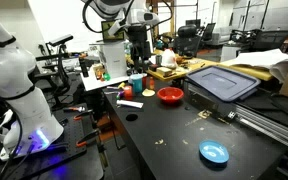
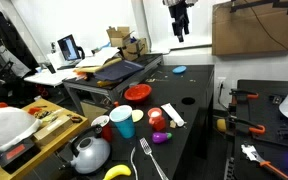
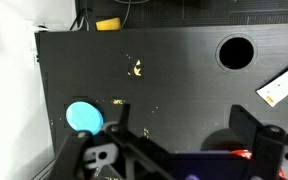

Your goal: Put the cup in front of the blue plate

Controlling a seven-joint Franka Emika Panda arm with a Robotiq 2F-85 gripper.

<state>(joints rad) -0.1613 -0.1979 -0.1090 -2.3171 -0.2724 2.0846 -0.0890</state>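
Note:
The small red-orange cup [image 1: 144,79] [image 2: 155,117] stands on the black table next to a blue cup [image 1: 136,82] [image 2: 122,122]. The light blue plate [image 1: 214,152] [image 2: 179,70] lies far from it near the table's other end, and shows in the wrist view [image 3: 83,116] at lower left. My gripper [image 1: 137,48] [image 2: 180,27] [image 3: 184,125] hangs open and empty, high above the table. A red sliver shows at the bottom edge of the wrist view; I cannot tell what it is.
A wider red bowl [image 1: 170,95] [image 2: 137,93] sits between cup and plate. A grey-blue bin lid [image 1: 222,82] [image 2: 119,70] lies beside it. A kettle [image 2: 89,152], a fork [image 2: 149,160] and a second red cup crowd the cup's end. The table has a round hole [image 3: 236,52].

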